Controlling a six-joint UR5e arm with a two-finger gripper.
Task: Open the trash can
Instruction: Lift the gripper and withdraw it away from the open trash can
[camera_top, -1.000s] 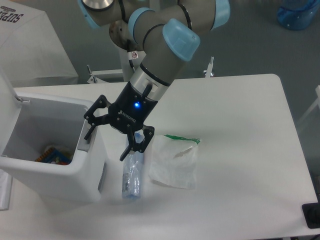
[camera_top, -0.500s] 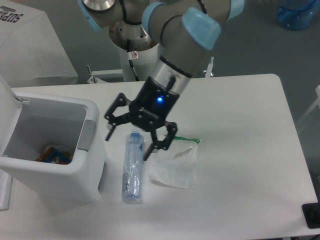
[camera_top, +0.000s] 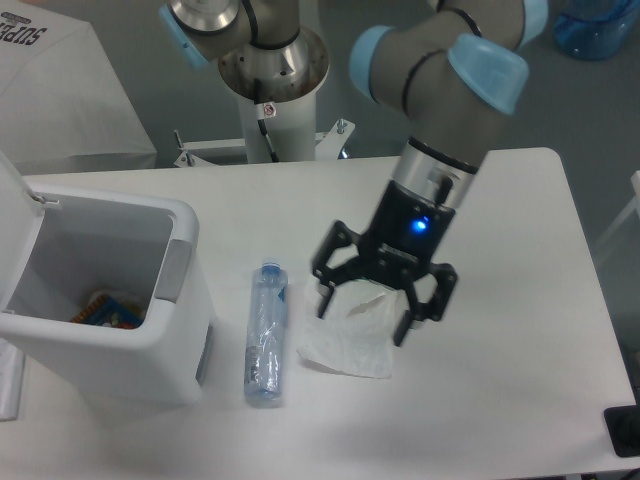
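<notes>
White plastic trash can (camera_top: 100, 300): sitting at the left edge of the desk (camera_top: 480, 200), its lid (camera_top: 12, 215) standing up at the far left and the cavity showing, with some coloured item lying at the bottom. Grey push tab (camera_top: 176, 270) facing right, untouched by anything.

Step in hand: the opening is looking done, judging by the raised lid; nothing further seems called for on the bin beyond keeping the arm clear of it.

Gripper (camera_top: 385, 300): hanging well apart from the bin, right of centre, over the white plastic bag (camera_top: 348, 335) with its green edge. Fingers (camera_top: 408, 322) spreading wide and slanting down, gripping nothing; they are well above the bag, not touching it.

Arm: reaching from the pedestal at the back, forearm slanting down and forward, wrist tilting strongly, a blue light glowing on the gripper body.

Clear plastic bottle (camera_top: 265, 332): lying lengthwise between bin and bag, just beside the bin, cap pointing away
</notes>
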